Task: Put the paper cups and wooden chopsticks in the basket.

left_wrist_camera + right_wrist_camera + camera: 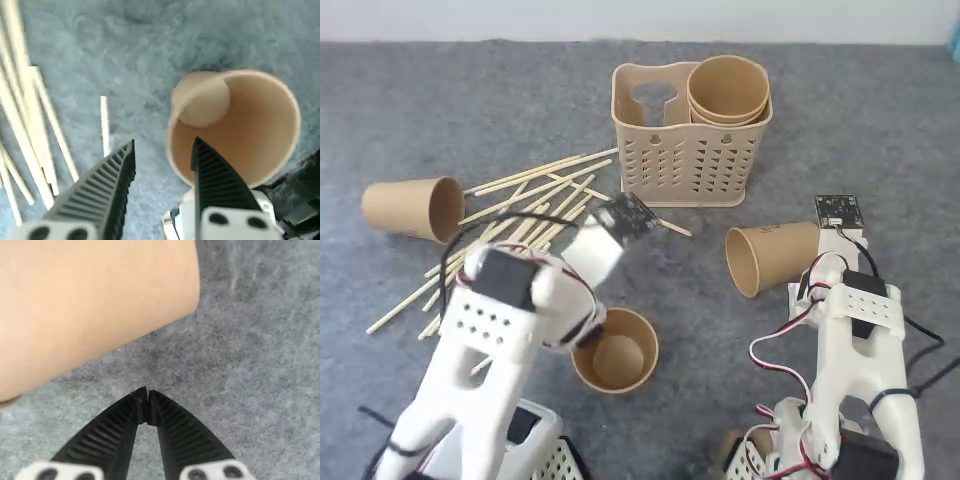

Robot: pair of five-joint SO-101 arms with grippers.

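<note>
The basket [685, 165] stands at the far end of the gray carpet [880, 130]. Some stacked cups [727, 88] sit in the basket part closer to the right arm. The chopsticks [520, 215] lie in a messy pile on the carpet, next to a lone cup [405, 207] on its side.

The left gripper [164, 145] is open and holds nothing. Its fingers sit on both sides of the rim of the standing cup [240, 130].

The right gripper [148, 392] is closed on nothing. It is just beside the tipped cup [95, 305].

Left end effector [163, 142] fingers apart; right end effector [147, 392] pinched closed.
</note>
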